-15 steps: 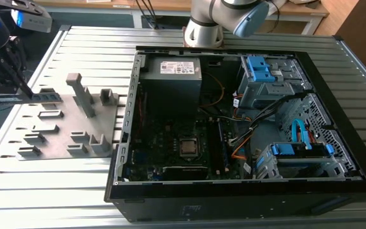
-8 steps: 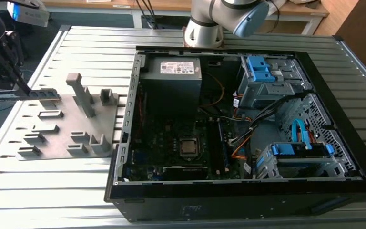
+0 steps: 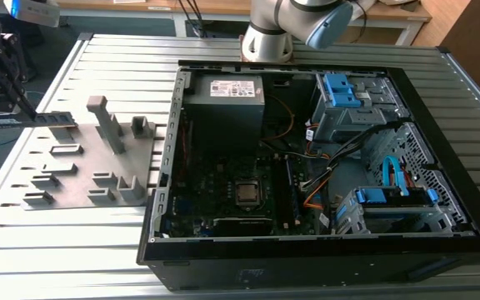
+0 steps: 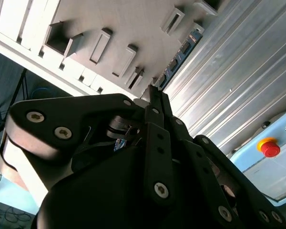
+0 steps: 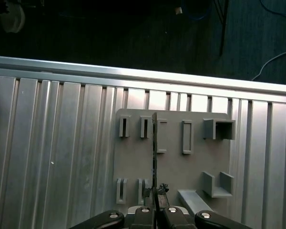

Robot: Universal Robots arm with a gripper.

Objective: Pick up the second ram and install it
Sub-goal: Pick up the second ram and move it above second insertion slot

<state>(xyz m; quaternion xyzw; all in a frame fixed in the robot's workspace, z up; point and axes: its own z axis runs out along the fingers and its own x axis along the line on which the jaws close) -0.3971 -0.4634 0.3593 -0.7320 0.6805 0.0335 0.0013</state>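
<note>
The gripper (image 3: 29, 112) clamps the ram (image 3: 54, 119) above the fixture (image 3: 73, 182), nine o'clock of the case (image 3: 163, 187): picked up, apparently uninstalled.

My tool (image 4: 155, 95) is matt black with pale silver screw heads, and the second ram (image 4: 183, 50) is dark blue with a row of black chips. The fixture (image 3: 73, 181) is a plain flat grey, and the tabletop (image 3: 57, 262) is silvery, striped all over by long parallel ribs. The computer case (image 3: 307, 269) is black, with bright blue drive brackets (image 3: 340, 90), a blue cable (image 3: 390, 172) and an orange cable (image 3: 311, 203); in the second wrist view the button (image 4: 270, 149) is red on a yellow collar, on a pale blue box (image 4: 257, 167).
</note>
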